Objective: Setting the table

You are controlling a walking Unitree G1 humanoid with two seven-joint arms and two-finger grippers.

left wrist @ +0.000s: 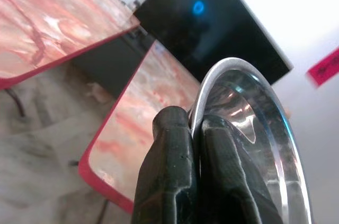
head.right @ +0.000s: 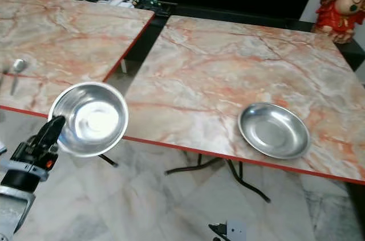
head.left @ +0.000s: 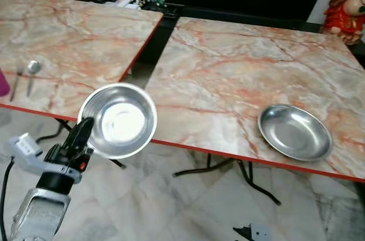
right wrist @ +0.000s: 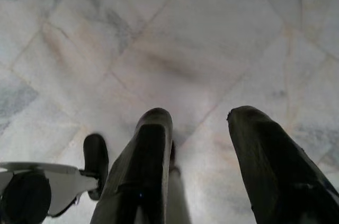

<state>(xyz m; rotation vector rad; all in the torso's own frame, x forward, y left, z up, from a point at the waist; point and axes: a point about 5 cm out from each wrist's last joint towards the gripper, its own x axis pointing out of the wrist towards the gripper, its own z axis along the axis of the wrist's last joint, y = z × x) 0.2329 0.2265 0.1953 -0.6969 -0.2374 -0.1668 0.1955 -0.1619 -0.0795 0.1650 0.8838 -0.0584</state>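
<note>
Two marble-patterned tables with red edges stood side by side over a pale marble-tile floor point(head.left: 171, 207), with a dark cabinet behind them at the top of the left eye view. On the right table point(head.left: 228, 76), a shallow steel plate point(head.left: 295, 131) lay near the front edge at the lower right. A spoon point(head.left: 32, 72) rested on the left table point(head.left: 74, 36) at the far left. At lower left, the left gripper point(head.left: 85, 130) held a steel bowl point(head.left: 118, 119) by its rim, in the air over the gap between the tables. A red figurine point(head.left: 348, 4) stood at the upper right.

The left wrist view showed the two black fingers point(left wrist: 169, 171) pressed together on the bowl's rim, the red table edge below and beyond them.

In the right wrist view, the right gripper point(right wrist: 198, 123) hung with fingers spread apart above the floor tiles, a table foot at the upper left.
</note>
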